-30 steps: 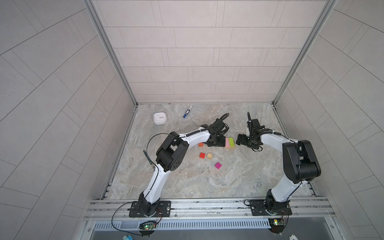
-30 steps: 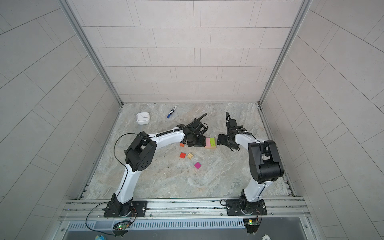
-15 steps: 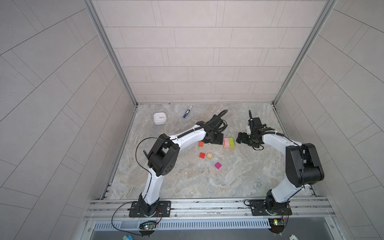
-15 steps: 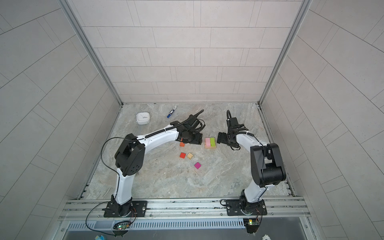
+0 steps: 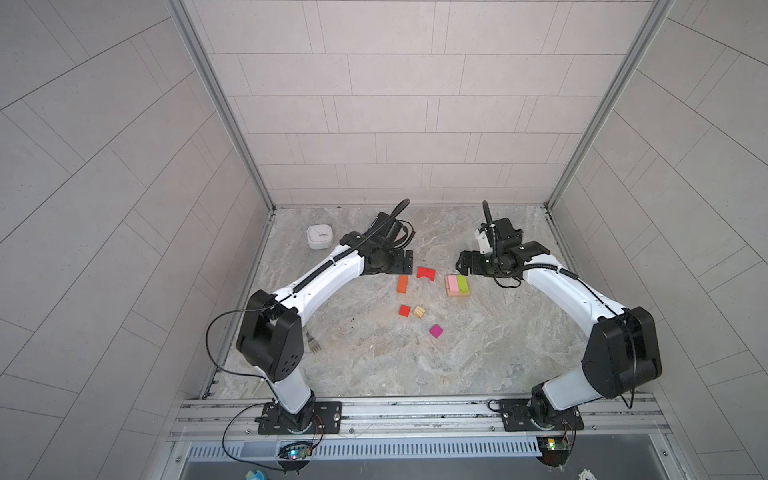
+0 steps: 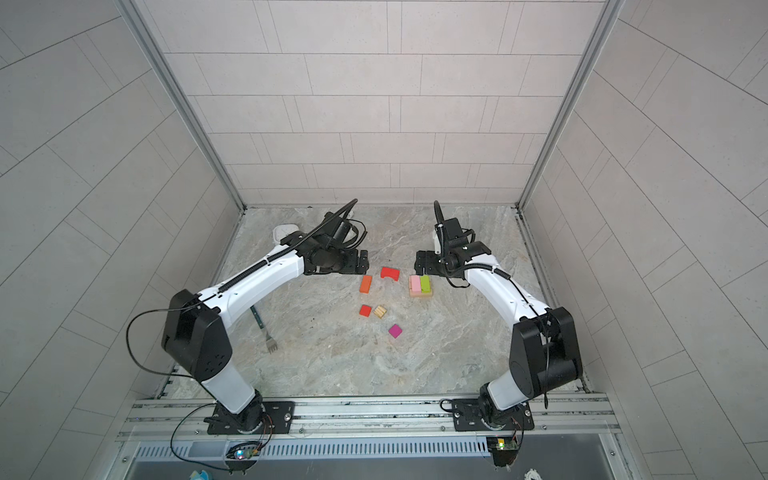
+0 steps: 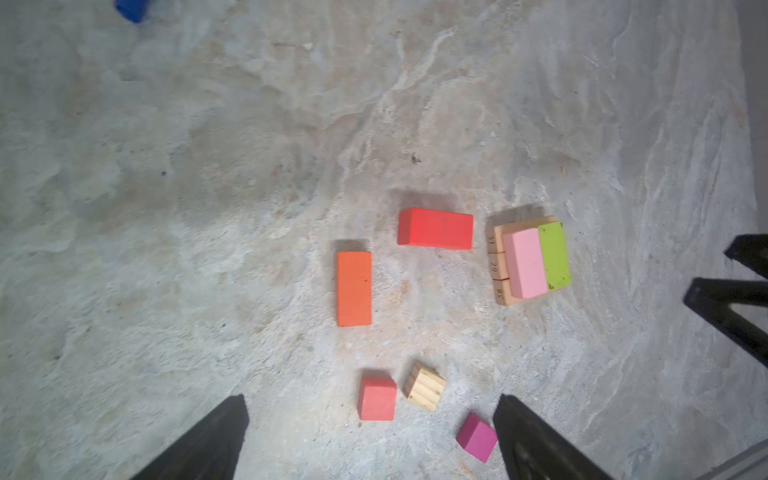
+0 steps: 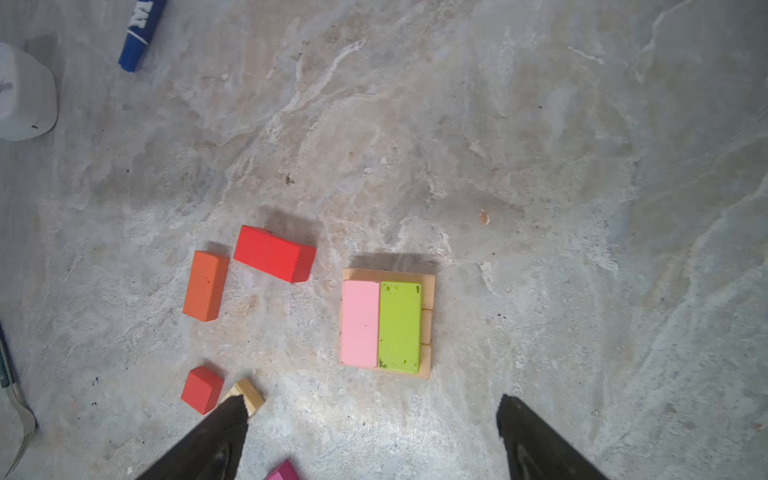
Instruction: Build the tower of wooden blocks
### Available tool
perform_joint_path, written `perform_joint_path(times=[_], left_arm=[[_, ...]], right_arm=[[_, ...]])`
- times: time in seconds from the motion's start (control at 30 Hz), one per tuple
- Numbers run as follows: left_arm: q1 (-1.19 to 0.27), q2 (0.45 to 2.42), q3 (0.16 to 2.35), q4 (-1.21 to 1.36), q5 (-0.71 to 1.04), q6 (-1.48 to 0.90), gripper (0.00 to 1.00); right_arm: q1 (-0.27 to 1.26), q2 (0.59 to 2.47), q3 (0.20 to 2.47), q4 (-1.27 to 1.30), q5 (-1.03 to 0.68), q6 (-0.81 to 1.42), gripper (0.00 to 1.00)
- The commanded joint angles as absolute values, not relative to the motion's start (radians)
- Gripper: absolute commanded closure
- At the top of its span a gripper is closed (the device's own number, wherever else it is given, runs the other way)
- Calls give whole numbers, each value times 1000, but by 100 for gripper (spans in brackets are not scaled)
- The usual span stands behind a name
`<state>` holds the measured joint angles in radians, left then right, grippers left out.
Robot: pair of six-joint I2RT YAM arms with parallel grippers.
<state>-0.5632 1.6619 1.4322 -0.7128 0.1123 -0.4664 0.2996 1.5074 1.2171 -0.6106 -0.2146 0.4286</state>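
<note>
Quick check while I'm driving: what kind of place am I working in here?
Most likely a lab test booth, not a home: two robot arms bolted to a metal rail, plain panel walls closing in a stone-patterned tabletop, and toy blocks laid out on it.

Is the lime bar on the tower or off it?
On. The lime bar lies flat beside the pink bar, both resting atop the tan bars.
</note>
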Motion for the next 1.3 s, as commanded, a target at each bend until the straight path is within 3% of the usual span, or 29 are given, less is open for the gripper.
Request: perform_joint_path(times=[0.0, 0.23, 0.5, 0.83, 1.27], left_arm=[[-561, 1572, 1396, -780, 68, -443, 0], [-492, 1436, 1331, -826, 73, -387, 0], [-334, 1339, 1194, -784, 292, -327, 0], [-308, 1307, 1120, -683, 507, -337, 0], [-278, 1305, 1105, -655, 561, -354, 0]], right_arm=[[372, 1485, 1259, -683, -157, 474, 3], [502, 1561, 1309, -623, -58, 624, 1], [558, 1691, 1363, -564, 13, 785, 1], [598, 1874, 1489, -591, 92, 846, 4], [607, 2041, 1587, -590, 145, 916, 14]])
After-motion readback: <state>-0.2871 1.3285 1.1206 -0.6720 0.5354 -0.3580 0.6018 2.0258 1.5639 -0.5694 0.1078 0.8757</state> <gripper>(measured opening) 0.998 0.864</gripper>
